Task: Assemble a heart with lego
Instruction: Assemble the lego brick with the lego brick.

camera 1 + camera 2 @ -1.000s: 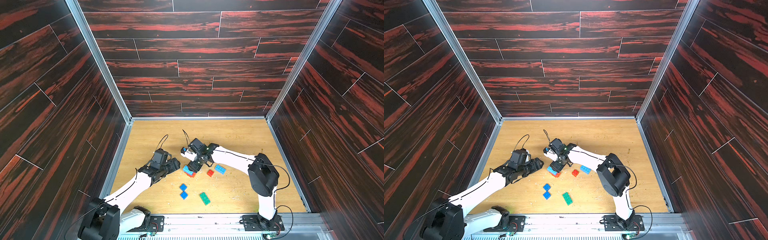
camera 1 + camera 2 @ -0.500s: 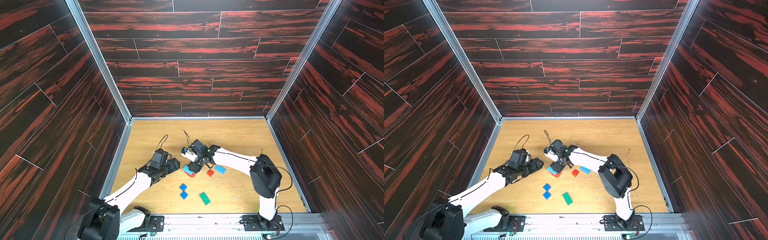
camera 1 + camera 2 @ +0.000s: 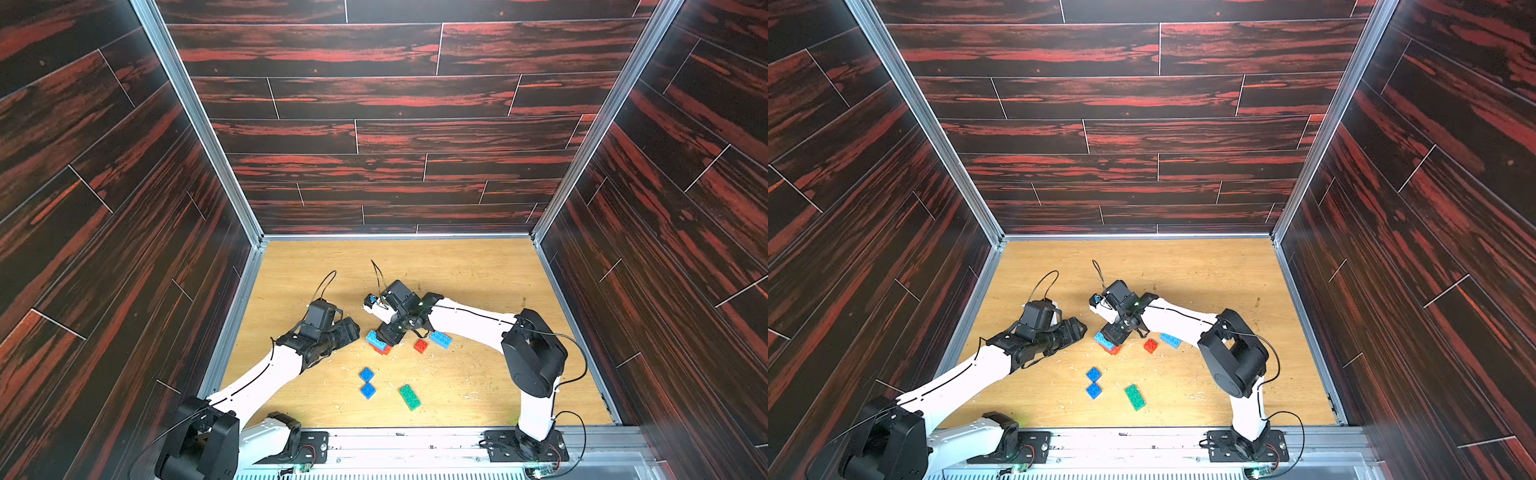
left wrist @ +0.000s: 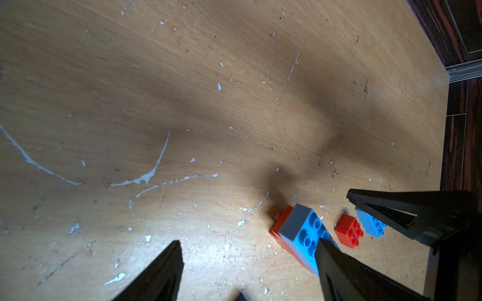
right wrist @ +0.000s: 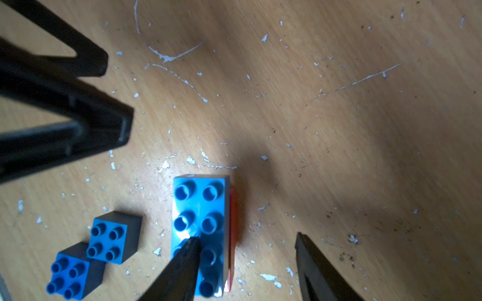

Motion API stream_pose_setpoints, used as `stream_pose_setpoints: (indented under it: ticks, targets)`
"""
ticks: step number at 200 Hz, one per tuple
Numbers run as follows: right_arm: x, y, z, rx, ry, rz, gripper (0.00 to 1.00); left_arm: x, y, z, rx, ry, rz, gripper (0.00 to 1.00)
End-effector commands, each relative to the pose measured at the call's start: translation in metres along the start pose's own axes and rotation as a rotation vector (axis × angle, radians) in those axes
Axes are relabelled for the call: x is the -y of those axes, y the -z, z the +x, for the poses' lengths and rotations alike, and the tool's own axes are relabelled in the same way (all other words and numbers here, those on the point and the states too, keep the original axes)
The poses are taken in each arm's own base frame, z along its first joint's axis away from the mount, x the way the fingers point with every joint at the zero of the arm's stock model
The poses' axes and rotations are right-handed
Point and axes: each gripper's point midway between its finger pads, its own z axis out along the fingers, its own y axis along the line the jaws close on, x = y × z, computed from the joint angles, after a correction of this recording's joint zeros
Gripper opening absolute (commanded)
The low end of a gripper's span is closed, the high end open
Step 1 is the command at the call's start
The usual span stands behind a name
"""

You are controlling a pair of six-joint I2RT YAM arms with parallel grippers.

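Only the right arm (image 3: 534, 357) has shifted, elbow edging outward. Left gripper (image 3: 354, 330): jaws wide, empty. Right gripper (image 3: 389, 336): jaws part open, gripping nothing; one finger (image 5: 182, 265) overlaps the light blue brick (image 5: 200, 208) seated on a red-orange brick (image 5: 233, 221), the other stands clear beside it. Green brick (image 3: 409, 397) and two dark blue squares (image 3: 366, 374) lie loose base-side of both grippers.

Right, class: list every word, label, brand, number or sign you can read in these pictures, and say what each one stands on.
No text can be read anywhere.
Studs of the light blue brick and the dark blue bricks: too blurred to show any lettering.
Arm bases: any print is too small to read.
Wooden floor and wall panels: no text.
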Motion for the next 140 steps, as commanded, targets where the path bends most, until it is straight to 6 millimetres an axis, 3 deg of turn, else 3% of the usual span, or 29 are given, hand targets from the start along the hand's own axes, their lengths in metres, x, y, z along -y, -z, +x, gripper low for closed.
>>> stream_pose_setpoints:
  ticks: [1, 45, 72, 107, 140]
  targets:
    - [0.014, -0.036, 0.099, -0.343, -0.025, 0.060, 0.61, -0.006, 0.001, 0.006, -0.013, -0.019, -0.028, 0.83]
    - [0.002, -0.014, 0.035, -0.177, 0.003, 0.028, 0.61, -0.005, 0.000, 0.006, -0.009, -0.024, -0.030, 0.83]
    - [-0.004, 0.001, 0.010, -0.107, 0.014, 0.022, 0.62, -0.002, 0.000, 0.006, -0.008, -0.030, -0.024, 0.83]
    - [-0.001, 0.026, -0.009, -0.025, -0.001, 0.054, 0.64, 0.003, 0.001, 0.004, -0.004, -0.032, -0.012, 0.83]
    - [-0.011, 0.043, -0.009, 0.046, -0.034, 0.015, 0.65, 0.014, -0.004, 0.005, -0.012, -0.042, 0.029, 0.83]
